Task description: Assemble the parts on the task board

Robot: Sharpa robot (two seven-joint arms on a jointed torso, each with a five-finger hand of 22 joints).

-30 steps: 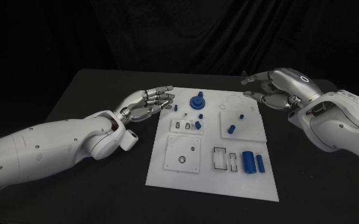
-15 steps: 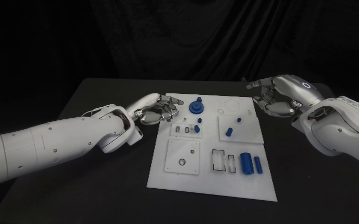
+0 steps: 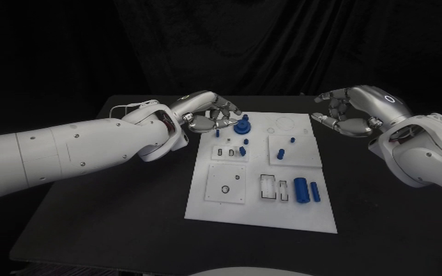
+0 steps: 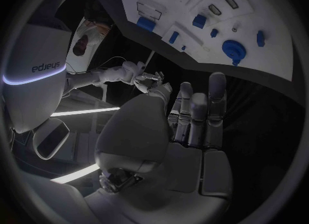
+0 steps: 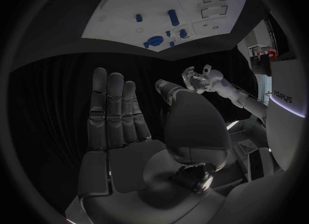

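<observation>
Lying flat in the middle of the black table (image 3: 110,180) is one white board (image 3: 262,215), and on it sit several small blue parts. At the far end stands one round knob-like piece (image 3: 242,126) with a small blue peg (image 3: 217,133) just beside it. The middle carries four more small pieces: two (image 3: 242,151) by the slotted plate, and a short cylinder (image 3: 279,156) with one tiny stud on the square plate next to it. At the near end two blue cylinders lie side by side, a thick one (image 3: 302,193) and a thin one (image 3: 316,192), just beside two empty rectangular pockets (image 3: 268,186). A square plate with a round hole (image 3: 225,190) sits near the board's near-left corner.

The board's near edge and both long sides have bare table around them; the near half of the board has nothing over it.

The left hand (image 3: 210,114) hangs over the board's far-left corner, just beside the round knob; whether it touches it cannot be told. In the left wrist view its fingers (image 4: 196,116) are stretched out nearly straight, side by side, holding nothing. The right hand (image 3: 350,115) hovers off the board's far-right corner, apart from it, fingers loosely curled in the head view; in the right wrist view the fingers (image 5: 116,110) are straight and empty.
</observation>
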